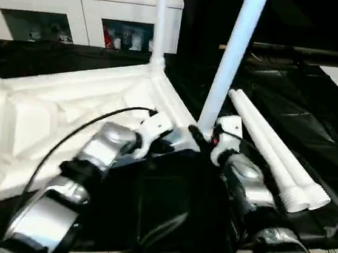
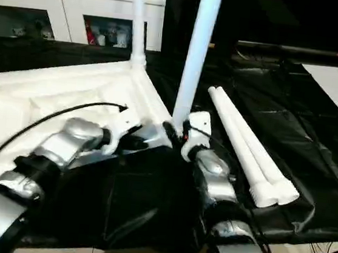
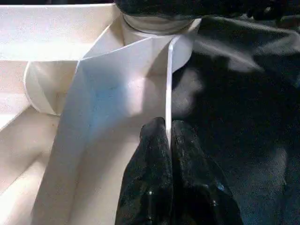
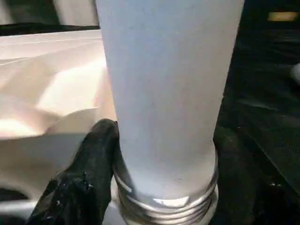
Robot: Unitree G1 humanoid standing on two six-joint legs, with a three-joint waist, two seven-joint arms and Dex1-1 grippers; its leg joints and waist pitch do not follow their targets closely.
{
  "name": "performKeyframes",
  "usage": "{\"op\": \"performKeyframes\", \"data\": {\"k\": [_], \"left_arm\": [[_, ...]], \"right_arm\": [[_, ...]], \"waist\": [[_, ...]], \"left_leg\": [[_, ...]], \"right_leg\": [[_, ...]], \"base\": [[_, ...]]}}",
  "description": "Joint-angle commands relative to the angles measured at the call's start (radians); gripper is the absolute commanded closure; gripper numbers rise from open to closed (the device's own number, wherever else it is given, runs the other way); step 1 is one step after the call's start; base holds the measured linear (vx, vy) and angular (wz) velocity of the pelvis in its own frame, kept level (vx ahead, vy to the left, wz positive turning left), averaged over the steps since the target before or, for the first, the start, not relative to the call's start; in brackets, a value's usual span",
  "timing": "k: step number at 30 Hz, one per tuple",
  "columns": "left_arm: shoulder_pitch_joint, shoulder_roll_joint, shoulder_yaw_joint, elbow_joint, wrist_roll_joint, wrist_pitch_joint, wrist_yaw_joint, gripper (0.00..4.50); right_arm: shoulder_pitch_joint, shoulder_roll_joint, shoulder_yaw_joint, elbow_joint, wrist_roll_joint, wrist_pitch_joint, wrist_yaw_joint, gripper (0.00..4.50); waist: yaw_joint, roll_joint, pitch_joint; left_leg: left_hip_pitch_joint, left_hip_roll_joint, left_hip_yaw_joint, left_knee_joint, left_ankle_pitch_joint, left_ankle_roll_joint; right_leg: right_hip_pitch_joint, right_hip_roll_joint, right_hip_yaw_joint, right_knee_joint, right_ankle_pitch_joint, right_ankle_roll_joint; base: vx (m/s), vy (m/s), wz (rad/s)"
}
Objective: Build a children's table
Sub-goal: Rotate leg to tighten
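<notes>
The top (image 1: 47, 119) lies ribbed side up on black sheeting (image 1: 165, 211), and everything here is placed from it. At its near corner, the left gripper (image 3: 168, 136) has its fingers pinched together on the thin upright edge of the top's rim, just short of the corner socket (image 3: 159, 23). Just beside it, the right gripper (image 4: 159, 154) holds a leg (image 1: 232, 60) with a finger (image 4: 89, 173) on either side of the tube just above its threaded end; the leg rises at a slight tilt from that near corner. Beside the top, on the right gripper's side, two more legs (image 1: 275, 157) lie side by side on the sheeting, touching. At the top's far corner another leg (image 1: 159, 21) stands upright in its socket. Beyond the top is a white cabinet (image 1: 79, 6).
</notes>
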Motion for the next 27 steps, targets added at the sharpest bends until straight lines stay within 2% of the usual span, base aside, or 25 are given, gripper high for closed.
{"op": "performKeyframes", "data": {"k": [1, 3, 6, 8, 10, 12, 14, 15, 16, 20, 21, 22, 23, 24, 27], "left_arm": [[-0.021, -0.008, 0.034, 0.043, 0.015, 0.004, 0.104, 4.5], [-0.024, -0.015, 0.027, 0.047, 0.02, -0.006, 0.096, 4.5], [-0.012, -0.002, 0.007, 0.022, 0.026, -0.023, 0.049, 4.5], [0.003, 0.013, 0.0, -0.003, 0.018, -0.046, 0.003, 4.5], [0.013, 0.028, -0.01, -0.018, 0.019, -0.069, -0.025, 4.5], [0.021, 0.04, -0.016, -0.028, 0.017, -0.076, -0.047, 4.5], [0.049, 0.083, -0.03, -0.061, 0.007, -0.095, -0.12, 4.5], [0.049, 0.083, -0.03, -0.061, 0.007, -0.095, -0.12, 4.5], [0.068, 0.11, -0.041, -0.079, 0.004, -0.16, -0.177, 4.5], [0.097, 0.151, -0.044, -0.117, -0.018, -0.186, -0.27, 4.5], [0.104, 0.16, -0.046, -0.13, -0.025, -0.186, -0.295, 4.5], [0.119, 0.182, -0.058, -0.167, -0.043, -0.194, -0.364, 4.5], [0.124, 0.189, -0.062, -0.181, -0.048, -0.187, -0.383, 4.5], [0.124, 0.189, -0.062, -0.181, -0.048, -0.187, -0.383, 4.5], [0.136, 0.211, -0.071, -0.222, -0.057, -0.183, -0.427, 4.5]], "right_arm": [[-0.007, 0.026, -0.009, 0.084, -0.018, 0.022, -0.069, 1.86], [-0.027, 0.039, -0.014, 0.112, -0.022, 0.011, -0.076, 1.86], [-0.031, 0.05, -0.045, 0.104, 0.02, -0.016, 0.024, 1.86], [-0.019, 0.034, -0.029, 0.07, 0.018, -0.034, 0.099, 1.16], [-0.01, 0.015, -0.013, 0.049, 0.011, -0.041, 0.148, 1.09], [-0.007, -0.001, -0.007, 0.04, 0.008, -0.046, 0.168, 0.96], [0.004, -0.068, 0.01, 0.006, 0.009, -0.031, 0.276, 0.72], [0.004, -0.068, 0.01, 0.006, 0.009, -0.031, 0.276, 0.66], [0.014, -0.107, 0.008, -0.018, 0.019, -0.009, 0.376, 0.66], [0.053, -0.178, 0.028, -0.099, 0.049, 0.032, 0.593, 0.66], [0.063, -0.195, 0.038, -0.118, 0.052, 0.036, 0.637, 0.66], [0.078, -0.224, 0.051, -0.155, 0.07, 0.071, 0.724, 0.66], [0.082, -0.231, 0.055, -0.163, 0.074, 0.078, 0.748, 0.66], [0.082, -0.231, 0.055, -0.163, 0.074, 0.078, 0.748, 0.66], [0.084, -0.244, 0.079, -0.164, 0.079, 0.084, 0.822, 0.66]], "waist": [[0.0, 0.001, -0.052], [0.001, 0.004, -0.055], [0.001, 0.003, -0.057], [0.002, 0.003, -0.059], [0.001, 0.004, -0.06], [0.0, 0.002, -0.06], [-0.001, -0.002, -0.061], [0.001, 0.001, -0.061], [0.0, -0.001, -0.06], [0.007, -0.002, -0.061], [0.007, -0.001, -0.06], [0.009, -0.014, -0.059], [0.016, -0.007, -0.06], [0.016, -0.006, -0.059], [0.022, -0.009, -0.057]], "left_leg": [[0.003, 0.024, -0.007, -0.073, -0.152, 0.015], [0.001, 0.025, -0.007, -0.072, -0.141, 0.026], [-0.001, 0.027, -0.007, -0.071, -0.117, 0.046], [-0.003, 0.028, -0.007, -0.068, -0.096, 0.075], [-0.005, 0.028, -0.006, -0.067, -0.086, 0.092], [-0.004, 0.029, -0.007, -0.068, -0.084, 0.095], [-0.006, 0.028, -0.005, -0.065, -0.075, 0.103], [-0.005, 0.029, -0.005, -0.065, -0.075, 0.107], [-0.005, 0.028, -0.004, -0.064, -0.072, 0.116], [-0.006, 0.033, -0.004, -0.062, -0.058, 0.143], [-0.006, 0.034, -0.005, -0.064, -0.054, 0.142], [-0.006, 0.035, -0.003, -0.064, -0.056, 0.143], [-0.004, 0.038, -0.003, -0.063, -0.051, 0.143], [-0.004, 0.039, -0.002, -0.063, -0.052, 0.142], [-0.001, 0.039, 0.0, -0.065, -0.061, 0.124]], "right_leg": [[0.038, -0.08, 0.053, -0.096, -0.139, -0.211], [0.04, -0.08, 0.052, -0.091, -0.075, -0.221], [0.044, -0.08, 0.051, -0.085, -0.005, -0.233], [0.048, -0.081, 0.05, -0.08, 0.047, -0.247], [0.049, -0.081, 0.049, -0.078, 0.076, -0.258], [0.05, -0.082, 0.048, -0.078, 0.075, -0.263], [0.052, -0.08, 0.048, -0.075, 0.087, -0.271], [0.051, -0.082, 0.048, -0.075, 0.088, -0.273], [0.05, -0.079, 0.049, -0.075, 0.094, -0.275], [0.053, -0.081, 0.048, -0.071, 0.125, -0.277], [0.051, -0.081, 0.047, -0.07, 0.126, -0.278], [0.052, -0.08, 0.046, -0.07, 0.115, -0.278], [0.052, -0.082, 0.046, -0.069, 0.105, -0.278], [0.048, -0.079, 0.045, -0.069, 0.105, -0.28], [0.045, -0.082, 0.046, -0.071, 0.066, -0.283]], "base": [[0.0, 0.0, 0.0], [0.0, 0.0, 0.0], [0.0, 0.0, 0.0], [0.0, 0.0, 0.0], [0.0, 0.0, 0.0], [0.0, 0.0, 0.0], [0.0, 0.0, 0.0], [0.0, 0.0, 0.0], [0.0, 0.0, 0.0], [0.0, 0.0, 0.0], [0.0, 0.0, 0.0], [0.0, 0.0, 0.0], [0.0, 0.0, 0.0], [0.0, 0.0, 0.0], [0.0, 0.0, 0.0]]}}
